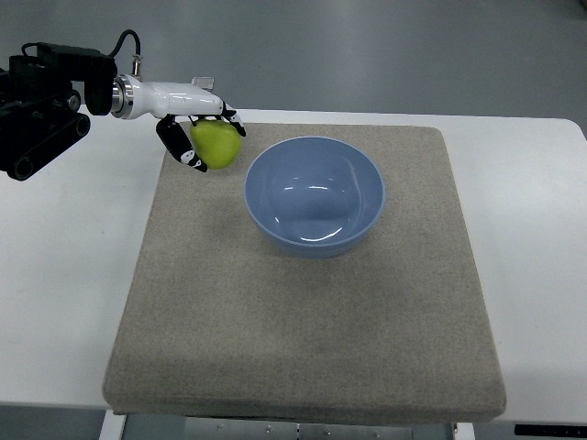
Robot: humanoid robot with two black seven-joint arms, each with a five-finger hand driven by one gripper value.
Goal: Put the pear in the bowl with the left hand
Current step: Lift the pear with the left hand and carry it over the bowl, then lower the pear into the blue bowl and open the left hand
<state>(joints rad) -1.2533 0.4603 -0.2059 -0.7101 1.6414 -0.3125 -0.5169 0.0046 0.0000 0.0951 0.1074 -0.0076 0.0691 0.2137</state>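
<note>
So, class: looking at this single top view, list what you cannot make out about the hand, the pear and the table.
- Far side of the pear: covered by the left hand in the top view.
- Whether the pear rests on the mat or is lifted: the steep view gives no height.
- Table legs: cut off by the bottom of the picture.
- Right arm: out of view.

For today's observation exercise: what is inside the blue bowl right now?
Nothing shows inside the blue bowl: only its glossy inner surface with light reflections. The pear is outside it, to its left, held in the left hand. The mat beneath the bowl is covered.
</note>
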